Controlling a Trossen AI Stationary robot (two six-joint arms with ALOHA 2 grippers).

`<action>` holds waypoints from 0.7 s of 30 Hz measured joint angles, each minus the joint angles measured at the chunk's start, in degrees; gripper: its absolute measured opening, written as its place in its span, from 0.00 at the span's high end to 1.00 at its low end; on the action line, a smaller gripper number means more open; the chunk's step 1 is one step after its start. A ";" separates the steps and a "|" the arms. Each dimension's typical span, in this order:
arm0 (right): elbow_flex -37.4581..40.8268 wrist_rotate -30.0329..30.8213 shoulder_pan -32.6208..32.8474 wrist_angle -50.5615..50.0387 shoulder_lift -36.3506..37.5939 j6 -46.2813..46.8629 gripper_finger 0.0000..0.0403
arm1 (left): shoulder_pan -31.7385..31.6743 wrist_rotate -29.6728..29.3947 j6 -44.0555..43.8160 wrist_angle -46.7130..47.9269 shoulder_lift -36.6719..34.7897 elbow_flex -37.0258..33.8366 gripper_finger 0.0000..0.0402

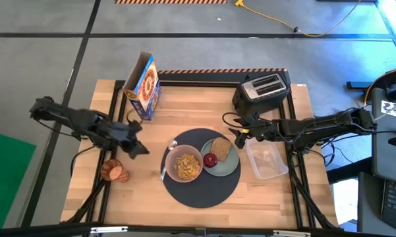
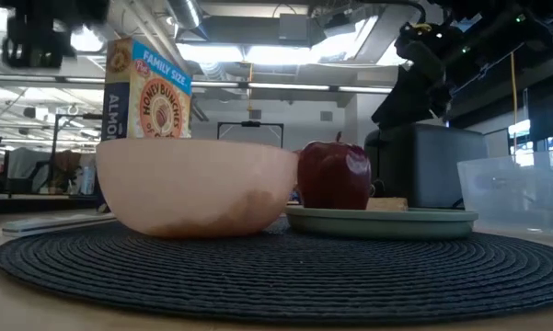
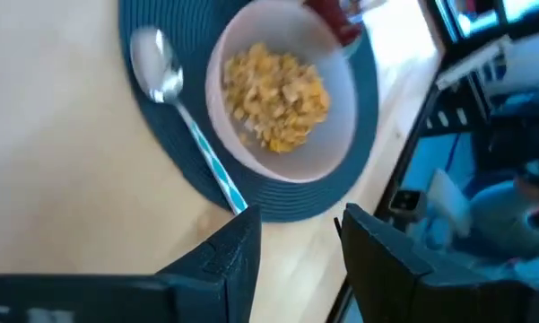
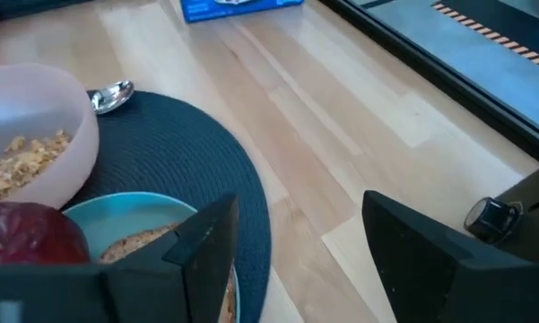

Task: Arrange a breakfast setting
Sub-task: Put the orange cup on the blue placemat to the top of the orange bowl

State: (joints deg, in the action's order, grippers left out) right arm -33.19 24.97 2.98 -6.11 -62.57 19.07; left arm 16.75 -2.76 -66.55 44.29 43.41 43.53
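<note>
Two arms reach in over my pale wooden tabletop [image 1: 204,99], which is framed by black rails, with grey floor all around it. Near its middle lies the round dark grey mat [image 1: 204,191], carrying the translucent pink bowl [image 1: 184,164] of cereal, the pale green plate [image 1: 227,161] with the toast slice [image 1: 221,147] and small red fruit [image 1: 210,160], and the metal spoon [image 1: 169,158] at the mat's left rim. My left pincer [image 1: 140,149] hovers left of the spoon, fingers parted, grasping nothing. My right pincer [image 1: 240,135] hangs by the plate's far edge, fingers apart and empty. An amber cup [image 1: 114,172] stands upright near the left edge. Behind stand the cereal box [image 1: 143,85] and black toaster [image 1: 262,91]; a clear container [image 1: 267,161] sits right of the mat. Bare wood lies open along the near edge.
</note>
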 joint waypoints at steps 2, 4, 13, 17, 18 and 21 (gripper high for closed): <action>0.00 0.00 0.00 0.37 -0.19 0.00 0.43 | -0.41 -1.18 6.01 6.91 0.05 5.64 0.64; 0.00 0.00 0.00 0.54 -0.73 0.00 0.43 | -0.16 -2.26 13.56 13.03 1.25 10.37 0.64; 0.00 0.00 0.00 0.83 -5.61 0.47 0.43 | 5.05 9.93 29.77 24.40 5.59 17.70 0.64; 0.00 -0.08 0.00 3.08 -7.94 0.53 0.43 | 7.44 11.14 28.17 30.62 7.31 17.70 0.64; 0.00 -0.23 0.00 3.49 -8.37 0.54 0.43 | 8.12 11.18 28.12 32.51 7.81 17.70 0.64; 0.00 -0.53 0.00 3.45 -9.07 0.54 0.43 | 10.31 11.24 27.22 37.36 9.56 17.68 0.64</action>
State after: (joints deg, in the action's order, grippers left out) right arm -33.19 24.44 2.98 -2.66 -71.64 19.62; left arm 27.06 8.49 -39.33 81.65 52.97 61.21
